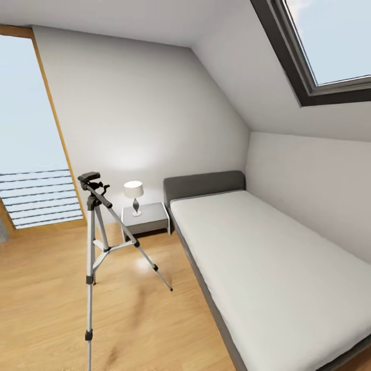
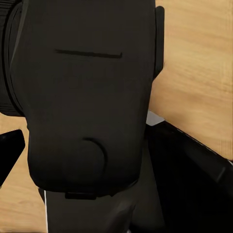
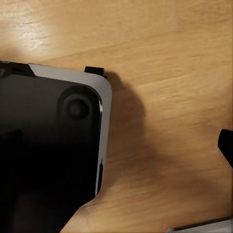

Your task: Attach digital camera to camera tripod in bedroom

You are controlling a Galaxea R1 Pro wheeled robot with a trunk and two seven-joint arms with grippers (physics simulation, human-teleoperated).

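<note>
The camera tripod [image 1: 91, 247] stands on the wood floor at the left of the bedroom, silver legs spread. Its dark head [image 1: 89, 179] is bare and its black pan handle slopes down to the right. In the left wrist view the digital camera [image 2: 82, 107] looms black and boxy right in front of the lens, its ribbed lens at one edge. My left gripper [image 2: 97, 165] is shut on it, high above the floor. My right gripper [image 3: 116, 155] is open with nothing in it; one fingertip [image 3: 226, 145] shows at the frame's edge, above the floor beside my own black base [image 3: 48, 155].
A grey bed [image 1: 206, 185] with a white mattress runs along the right wall under a sloped ceiling with a skylight [image 1: 330, 41]. A grey nightstand [image 1: 147, 217] with a lamp [image 1: 134, 193] sits between bed and tripod. A tall wood-framed window [image 1: 31, 154] is at far left.
</note>
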